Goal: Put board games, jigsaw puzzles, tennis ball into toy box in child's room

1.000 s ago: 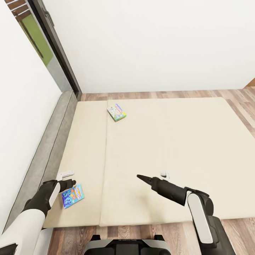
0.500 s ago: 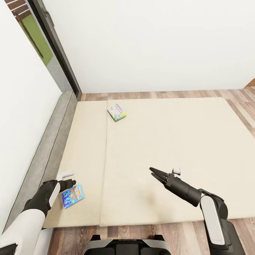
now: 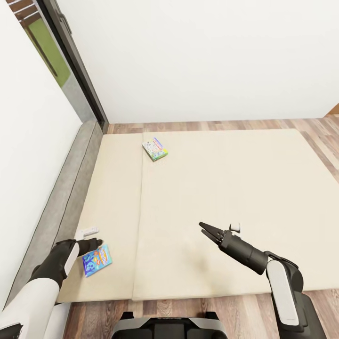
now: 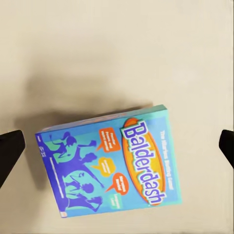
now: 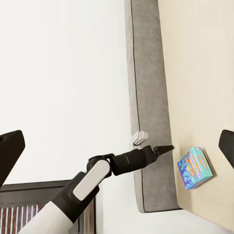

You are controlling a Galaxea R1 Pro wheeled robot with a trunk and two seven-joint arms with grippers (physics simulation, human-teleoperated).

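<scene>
A small blue board game [image 3: 96, 260] marked "Balderdash" [image 4: 109, 163] lies flat on the beige bed [image 3: 226, 188], near its front left corner. My left gripper [image 3: 90, 245] hangs just above the box's headboard-side edge. It is open, with a dark fingertip [image 4: 9, 152] at each side of the left wrist view and the box between them below. A green-white board game [image 3: 155, 149] lies further back on the mattress. My right gripper [image 3: 207, 230] is open over bare mattress, right of centre. In the right wrist view, it points at the left arm [image 5: 122, 163] and the blue box [image 5: 195, 168].
A low grey headboard [image 3: 70, 188] runs along the bed's left side against a white wall. A dark-framed window [image 3: 61, 47] stands at the back left corner. Wood-plank floor [image 3: 226, 125] borders the bed at the back, right and front.
My right arm swung to the right over the mattress about a second ago and has held still since. The left gripper and both boxes have stayed put.
</scene>
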